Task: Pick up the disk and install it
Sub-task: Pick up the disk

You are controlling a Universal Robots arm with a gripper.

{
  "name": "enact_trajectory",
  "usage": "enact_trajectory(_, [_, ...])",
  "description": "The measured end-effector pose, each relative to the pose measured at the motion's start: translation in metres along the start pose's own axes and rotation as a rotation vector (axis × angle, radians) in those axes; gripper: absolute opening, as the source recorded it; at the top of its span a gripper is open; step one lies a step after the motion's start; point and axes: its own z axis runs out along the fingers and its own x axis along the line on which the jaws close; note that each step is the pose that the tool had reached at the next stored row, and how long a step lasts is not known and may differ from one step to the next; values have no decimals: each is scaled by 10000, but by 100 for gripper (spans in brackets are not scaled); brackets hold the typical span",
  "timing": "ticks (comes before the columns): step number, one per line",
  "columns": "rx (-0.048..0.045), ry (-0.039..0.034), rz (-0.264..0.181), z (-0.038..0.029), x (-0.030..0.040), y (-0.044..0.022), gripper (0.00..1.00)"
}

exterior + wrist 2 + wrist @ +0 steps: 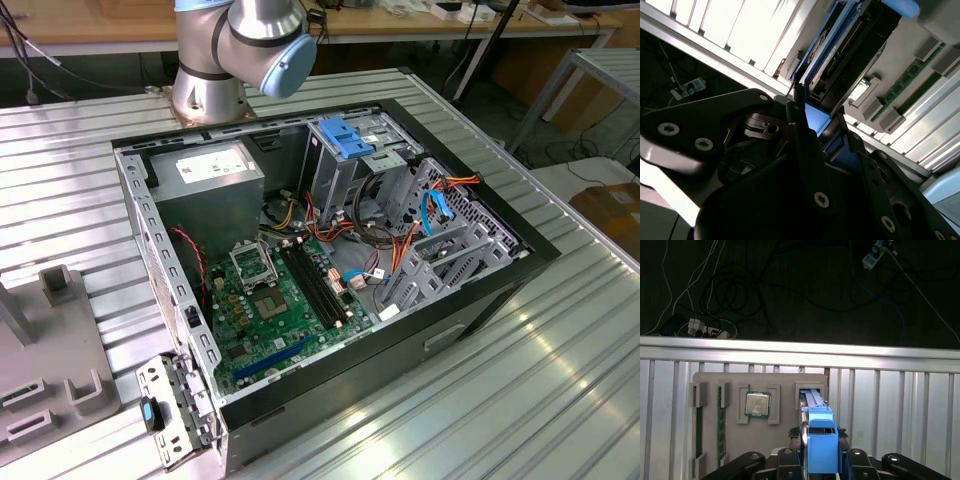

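The disk (820, 437), a grey drive in a bright blue carrier frame, stands on edge in a slot of the grey parts tray (735, 381). My gripper (820, 462) is over it with one black finger on each side of the blue frame, and it looks shut on the disk. In the second wrist view the disk (840, 45) runs away from the gripper (820, 127), its blue end caught between the fingers. The open computer case (330, 260) lies on the ribbed metal table in the exterior view, with its drive cage (350, 160) at the back.
The tray also holds a processor chip (758, 404) and a memory stick (720, 425). Beyond the table edge (800, 346) the floor is dark with cables and a power strip (705, 329). A blue bracket (345, 138) tops the drive cage. The arm's base (215, 90) stands behind the case.
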Motion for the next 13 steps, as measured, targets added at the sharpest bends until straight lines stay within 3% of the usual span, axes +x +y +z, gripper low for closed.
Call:
enact_trajectory(2, [1,0,0,-33,0,1,36])
enact_trajectory(6, [2,-1,0,-165,1,5,36])
enact_trajectory(8, [1,-2,1,-285,1,8,36])
enact_trajectory(13, [1,0,1,-478,3,13,36])
